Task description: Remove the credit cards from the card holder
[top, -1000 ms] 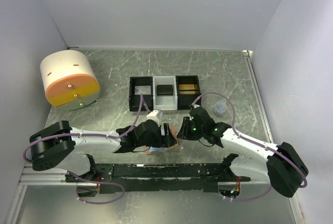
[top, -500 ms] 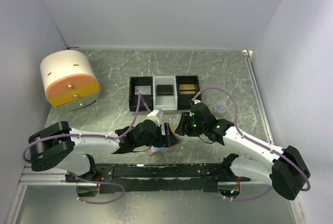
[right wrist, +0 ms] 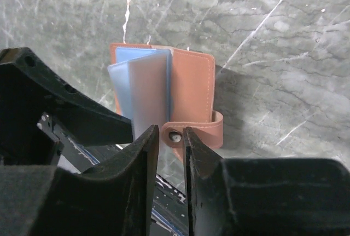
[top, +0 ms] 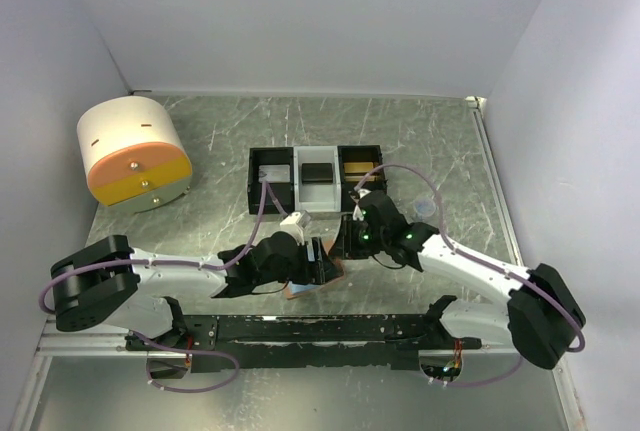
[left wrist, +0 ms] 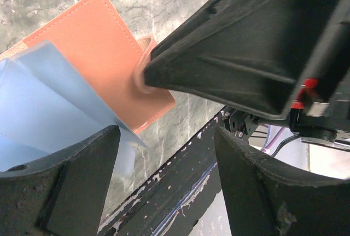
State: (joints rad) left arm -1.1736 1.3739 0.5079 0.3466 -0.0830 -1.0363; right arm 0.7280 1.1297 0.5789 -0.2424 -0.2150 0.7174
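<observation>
Top external, edges: the card holder (top: 297, 292) lies at the lower centre of the tabletop (top: 210, 221). It is just above the black rail (top: 300, 329) along the near edge. White walls close the left, top and right of the frame.
Top external, open room: marbled tabletop shows to the left and right of the holder. A three-part tray (top: 251, 183) sits just above it in the frame. A round orange-and-white drum (top: 135, 151) stands at upper left, and a small clear cup (top: 425, 209) is right of the tray.
Right pincer (right wrist: 170, 133): narrow, its tips closing on the holder's snap strap (right wrist: 216, 129).
Left pincer (left wrist: 164, 134): wide apart, gripping nothing. One finger (left wrist: 65, 186) crosses the lower edge of the blue lining (left wrist: 38, 104); contact cannot be told.
Holder: open, with blue leaves raised off the orange cover.
Right wrist only: the snap stud sits between the tips, the cover's stitching shows, and a left finger is dark at frame left beside the leaves.
Left wrist only: the right pincer's tip presses against the strap, and the rail is just beside the holder's lower corner.
Top external limit: the holder is mostly hidden under both pincers.
</observation>
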